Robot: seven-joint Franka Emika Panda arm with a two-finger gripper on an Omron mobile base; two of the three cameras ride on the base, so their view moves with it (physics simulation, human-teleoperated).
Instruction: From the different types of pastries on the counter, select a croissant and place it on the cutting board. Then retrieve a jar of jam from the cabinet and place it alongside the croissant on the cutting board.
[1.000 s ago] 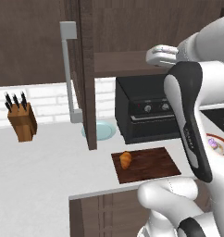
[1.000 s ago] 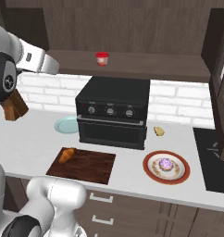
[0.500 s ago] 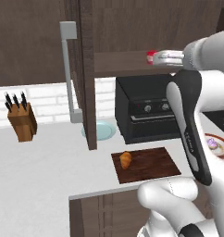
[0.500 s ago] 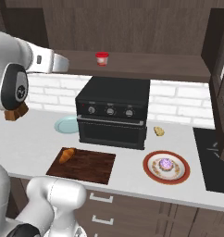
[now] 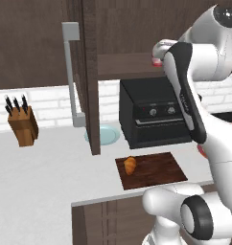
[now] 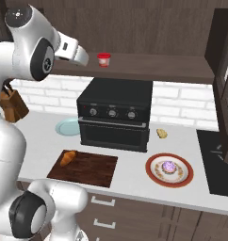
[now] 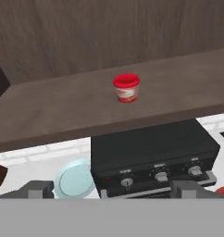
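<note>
We see the small golden-brown crescent croissant (image 5: 130, 165) lying on the flat dark reddish-brown wooden cutting board (image 5: 156, 171), near the board's left end as the base cameras look at it. The board rests on the off-white worktop (image 5: 46, 177) in front of the black countertop oven (image 6: 115, 113).

The small squat jar of jam with a red lid (image 7: 126, 88) stands upright on the brown wooden shelf of the open dark cabinet (image 7: 63, 109), above the oven and well apart from the board. In the hand view the jar sits near the middle of the picture, with bare shelf all around it.

Our tool (image 6: 77, 52) is raised to shelf height, to the left of the jar in the right base view and not touching it. In the hand view its two dark fingertips (image 7: 37, 189) stand far apart at the bottom, so the tool is wide and holds nothing.

On the worktop we also see a round pale blue plate (image 6: 68, 126) left of the oven, a wooden knife block (image 5: 23, 125) further left, and a red-rimmed plate carrying a round pink-purple frosted pastry (image 6: 168, 165) to the right of the board. The cabinet door with its long grey bar handle (image 5: 70, 72) stands open.
</note>
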